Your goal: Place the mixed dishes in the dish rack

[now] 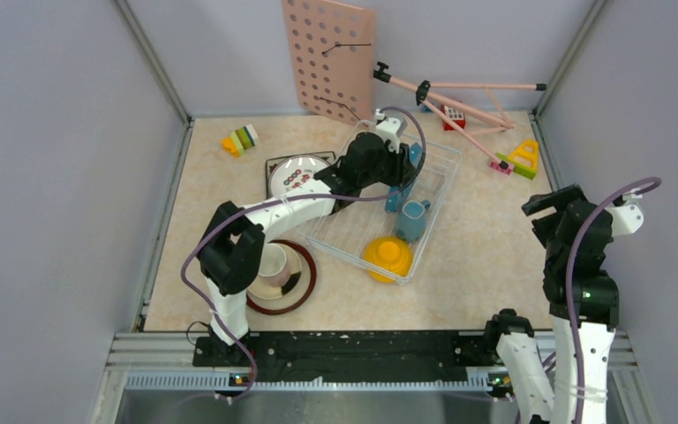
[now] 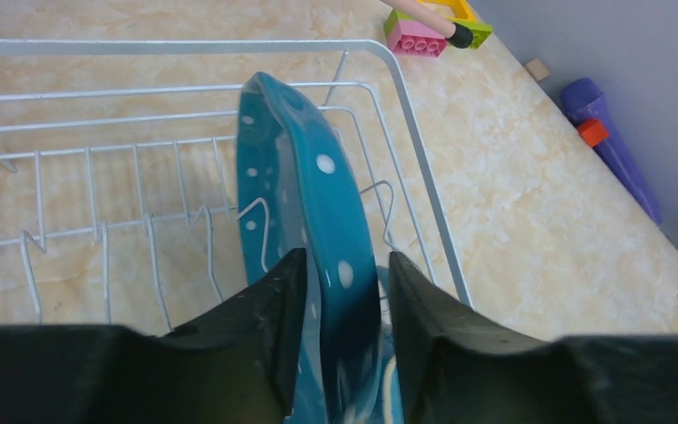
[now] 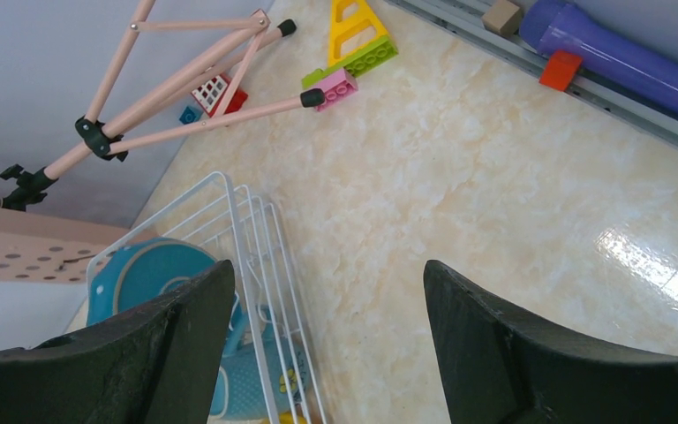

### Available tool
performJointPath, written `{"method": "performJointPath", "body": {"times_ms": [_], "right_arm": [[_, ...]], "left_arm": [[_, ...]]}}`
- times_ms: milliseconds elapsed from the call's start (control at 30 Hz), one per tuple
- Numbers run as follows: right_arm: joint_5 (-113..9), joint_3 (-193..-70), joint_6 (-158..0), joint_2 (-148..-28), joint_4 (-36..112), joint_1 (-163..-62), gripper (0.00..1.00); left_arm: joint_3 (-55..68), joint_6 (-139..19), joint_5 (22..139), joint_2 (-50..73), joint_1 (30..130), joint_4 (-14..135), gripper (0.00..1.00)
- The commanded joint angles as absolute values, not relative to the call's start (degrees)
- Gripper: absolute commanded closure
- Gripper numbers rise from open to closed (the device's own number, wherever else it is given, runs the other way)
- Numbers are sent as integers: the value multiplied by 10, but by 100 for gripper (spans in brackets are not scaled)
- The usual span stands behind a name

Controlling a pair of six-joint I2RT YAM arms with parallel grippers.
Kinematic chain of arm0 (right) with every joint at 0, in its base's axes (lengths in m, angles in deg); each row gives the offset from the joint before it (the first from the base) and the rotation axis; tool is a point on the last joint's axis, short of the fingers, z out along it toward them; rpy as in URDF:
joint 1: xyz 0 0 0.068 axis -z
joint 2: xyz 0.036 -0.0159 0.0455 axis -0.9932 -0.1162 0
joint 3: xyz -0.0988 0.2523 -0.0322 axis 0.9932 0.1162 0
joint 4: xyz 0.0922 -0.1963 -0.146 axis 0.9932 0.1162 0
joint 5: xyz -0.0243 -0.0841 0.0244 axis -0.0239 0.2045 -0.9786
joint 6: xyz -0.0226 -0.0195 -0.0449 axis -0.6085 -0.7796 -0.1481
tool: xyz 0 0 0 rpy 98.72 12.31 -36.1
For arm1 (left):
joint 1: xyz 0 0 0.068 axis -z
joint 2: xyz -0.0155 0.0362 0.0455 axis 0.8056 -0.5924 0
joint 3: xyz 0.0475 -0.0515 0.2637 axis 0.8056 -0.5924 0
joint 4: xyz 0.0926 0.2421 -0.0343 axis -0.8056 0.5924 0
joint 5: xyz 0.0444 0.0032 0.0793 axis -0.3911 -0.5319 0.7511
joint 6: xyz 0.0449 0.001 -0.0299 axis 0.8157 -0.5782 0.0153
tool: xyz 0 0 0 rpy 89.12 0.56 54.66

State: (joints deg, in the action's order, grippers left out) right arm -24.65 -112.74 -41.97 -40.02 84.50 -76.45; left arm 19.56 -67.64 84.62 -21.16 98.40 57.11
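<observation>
Unloaded on the tabletop at 9 o'clock of the rack [image 1: 346, 225]: brown-rimmed plate [image 1: 307, 276] and white plate [image 1: 296, 172]. Left tool [image 2: 344, 261] straddles the blue dotted plate [image 2: 309, 168], which stands on edge between wires at the rack's 12 o'clock end. Can't tell if the fingers clamp it or stand just clear. Mug [image 1: 412, 221] and yellow bowl [image 1: 387, 256] sit in the rack toward 6 o'clock. Right tool [image 3: 327, 265] at 3 o'clock, jaws wide, empty. Risk: if the plate isn't seated in a slot, it tips onto the mug. A skewed retract could snag its rim.

Wire dish rack [image 2: 185, 41], glossy polka-dot plate [image 2: 318, 194]
</observation>
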Motion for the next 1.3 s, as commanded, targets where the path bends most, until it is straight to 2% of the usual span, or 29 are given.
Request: {"method": "performJointPath", "body": {"times_ms": [0,67,367,533,733,900,1000,1100,1267], "right_arm": [[-247,-1130,-430,-398,826,-768,23],[-248,-1132,-430,-398,827,-768,23],[-257,-1133,-440,-398,826,-768,23],[-322,-1122,-478,-403,794,-768,22],[-463,-1075,-508,-406,724,-768,21],[-523,-1032,-488,-438,701,-768,22],[-575,-1013,-486,-458,683,-770,25],[-589,-996,-477,-469,672,-787,30],[-551,-966,-464,-470,662,-866,30]], "left_arm": [[230,-680,835,-187,986,552,38],[231,-686,827,-184,986,552,33],[225,-694,815,-152,985,562,33],[208,-655,868,-93,984,606,20],[161,-639,989,11,981,693,18],[130,-677,1022,87,971,817,12],[72,-692,1046,158,969,859,10],[13,-710,1052,236,965,892,10],[-51,-764,1076,351,965,983,8]]}}
